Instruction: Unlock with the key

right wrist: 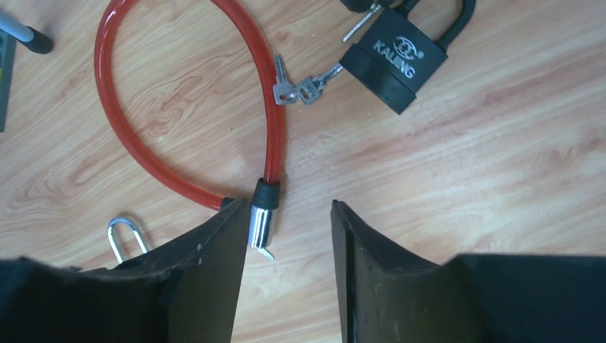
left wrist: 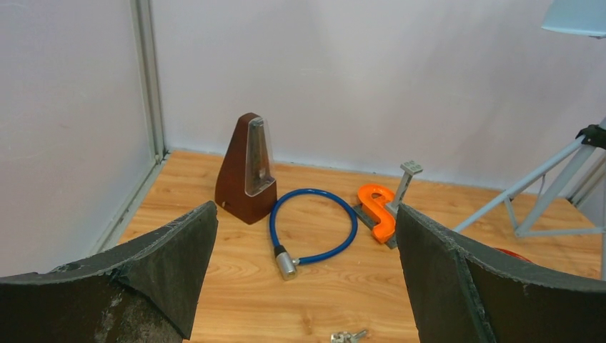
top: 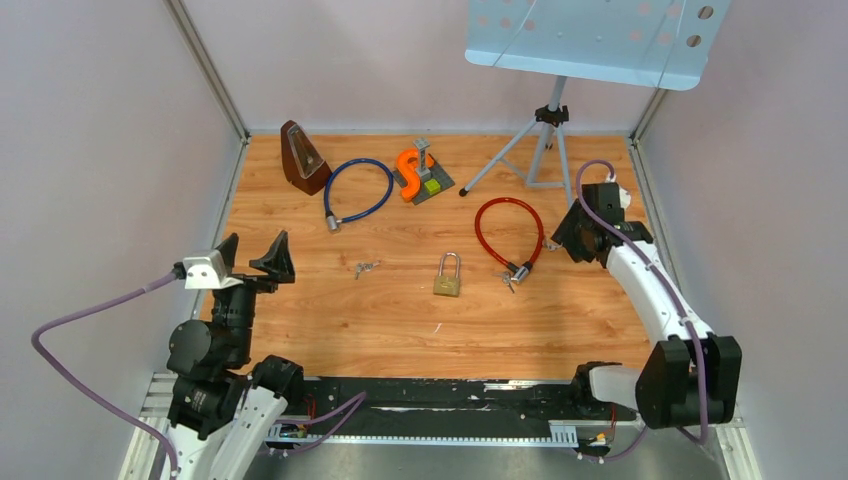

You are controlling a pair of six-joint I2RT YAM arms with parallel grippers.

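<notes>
A brown pyramid-shaped wooden metronome [top: 303, 158] is seen upper left; an orange S-shaped block [top: 407, 170] and a pale blue metal music stand [top: 590, 40] are set further right.

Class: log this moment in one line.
left gripper open | right gripper open over metal end of red cable lock | brass padlock mid-table | silver keys lying loose

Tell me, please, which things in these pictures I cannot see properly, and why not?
1. Black padlock: right wrist view, shackle top cut off by the upper edge; top view, hidden beneath the right hand.
2. Brass padlock: top view, keyhole too small to find; right wrist view, body behind that hand's finger.
3. Loose keys: top view, too small to count; left wrist view, cut off by the lower edge.
</notes>
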